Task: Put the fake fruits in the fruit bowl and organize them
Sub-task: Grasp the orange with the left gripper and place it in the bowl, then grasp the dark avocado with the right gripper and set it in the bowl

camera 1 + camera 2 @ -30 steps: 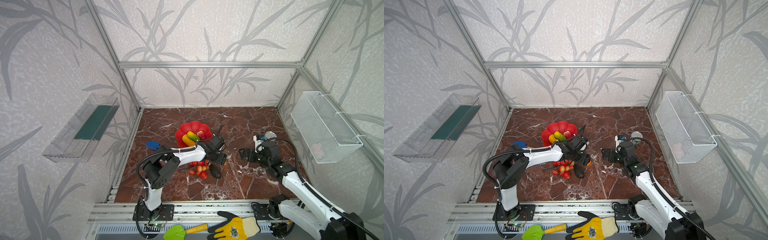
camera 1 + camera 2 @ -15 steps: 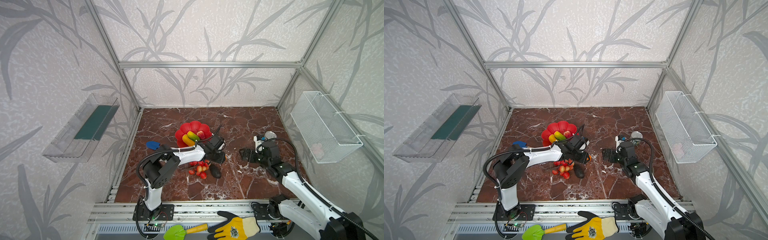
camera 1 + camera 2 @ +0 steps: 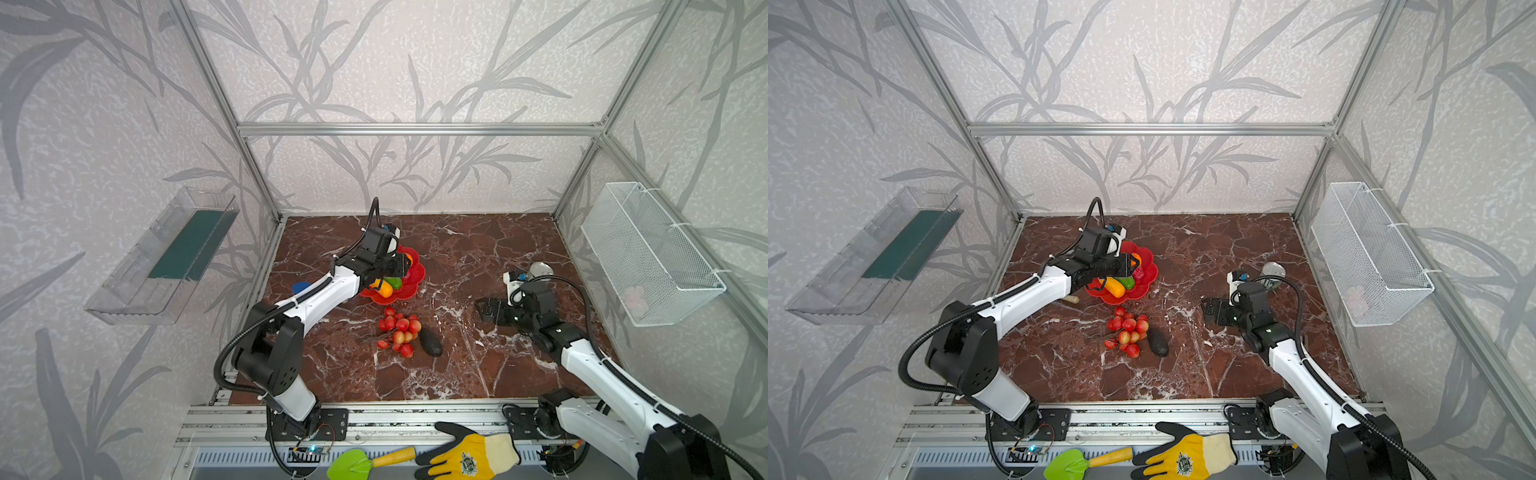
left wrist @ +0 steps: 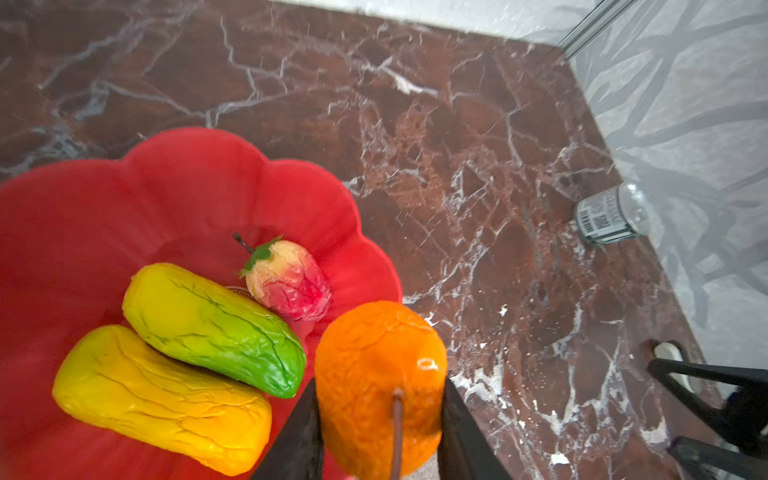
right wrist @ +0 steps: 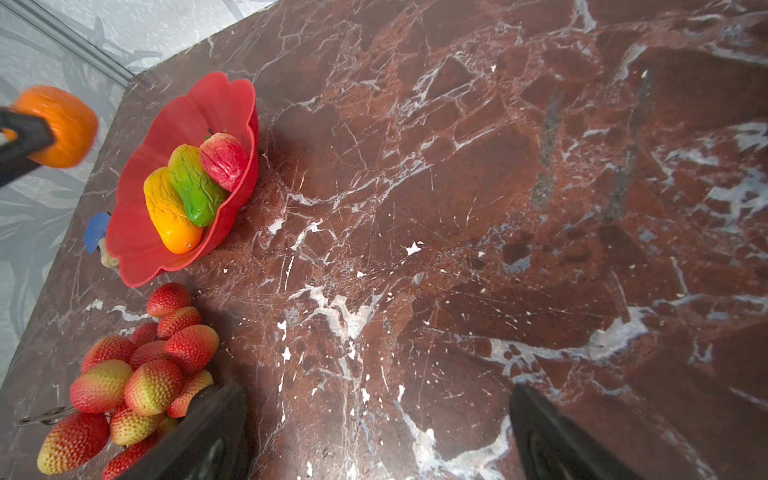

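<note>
- Nearest, the red berry bunch (image 3: 399,330) and dark avocado (image 3: 430,342) lie on the marble, not yet collected.
- The right gripper (image 3: 487,309) hovers empty, jaws wide apart.
- Farther back, the left gripper (image 4: 380,424) is clamped on the orange (image 4: 378,382), carrying it over the fruit bowl (image 4: 199,166); next, lower and release beside the three fruits inside.

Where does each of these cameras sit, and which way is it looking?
Top views: two eyes of one head high up front, looking down at the marble floor, both whole arms, scalloped red plastic bowl.
Left wrist: on the left arm, looking past its fingers shut on the small orange fake fruit, over the bowl.
Right wrist: on the right arm, looking down between its open fingers at bare marble.
Shared: both wrist views show the bowl's yellow-green oblong fruit.
</note>
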Robot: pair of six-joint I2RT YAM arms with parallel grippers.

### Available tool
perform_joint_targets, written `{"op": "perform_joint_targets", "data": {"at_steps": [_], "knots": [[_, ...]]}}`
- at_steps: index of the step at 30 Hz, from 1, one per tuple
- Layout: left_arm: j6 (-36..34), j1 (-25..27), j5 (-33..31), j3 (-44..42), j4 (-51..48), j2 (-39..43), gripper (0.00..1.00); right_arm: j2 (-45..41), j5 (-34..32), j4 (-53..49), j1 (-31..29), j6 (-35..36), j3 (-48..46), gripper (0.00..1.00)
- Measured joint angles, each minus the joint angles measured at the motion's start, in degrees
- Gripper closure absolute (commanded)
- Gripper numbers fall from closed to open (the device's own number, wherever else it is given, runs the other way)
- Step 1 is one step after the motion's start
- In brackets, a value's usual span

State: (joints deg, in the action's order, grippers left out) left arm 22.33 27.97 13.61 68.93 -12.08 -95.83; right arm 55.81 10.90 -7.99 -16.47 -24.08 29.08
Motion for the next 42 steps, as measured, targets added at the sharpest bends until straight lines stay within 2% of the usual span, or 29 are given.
{"op": "perform_joint_targets", "data": {"at_steps": [6,10,12,14,16,23,27,32,36,42], "knots": [[-0.3,0.0,-0.1,0.0,-0.8,-7.9,0.63,0.3,0.2,0.0,-1.4,0.1,0.0,0.02],[-0.3,0.0,-0.1,0.5,-1.5,-9.8,0.61,0.3,0.2,-0.1,-2.1,0.1,0.0,0.02],[-0.3,0.0,-0.1,1.3,-2.0,-10.6,0.55,0.3,0.2,-0.2,-2.3,0.2,0.0,0.03],[-0.2,0.0,-0.2,1.7,-2.1,-11.0,0.43,0.5,0.2,-0.4,-2.5,0.4,0.0,0.03],[0.0,-0.1,-0.4,1.8,-2.6,-11.2,0.36,0.5,0.1,-0.7,-2.8,0.6,0.0,0.04],[0.2,-0.5,-1.2,1.9,-3.3,-9.4,0.28,1.8,-0.8,-2.7,-7.2,2.5,1.5,0.08],[0.1,-0.8,-3.4,1.3,-2.7,-1.6,0.25,3.8,-2.0,-3.9,-13.4,3.7,2.8,0.09],[-0.2,-1.0,-9.3,-4.2,3.5,15.5,0.17,7.0,-3.5,-3.8,-23.3,3.8,3.0,0.1],[-0.1,-1.3,-16.9,-12.9,9.5,29.7,0.12,12.2,-4.8,-2.2,-29.9,2.6,3.2,0.13],[2.3,-2.9,-26.1,-29.2,12.3,45.1,0.09,21.4,-5.3,0.6,-33.8,1.5,6.6,0.19]]}}
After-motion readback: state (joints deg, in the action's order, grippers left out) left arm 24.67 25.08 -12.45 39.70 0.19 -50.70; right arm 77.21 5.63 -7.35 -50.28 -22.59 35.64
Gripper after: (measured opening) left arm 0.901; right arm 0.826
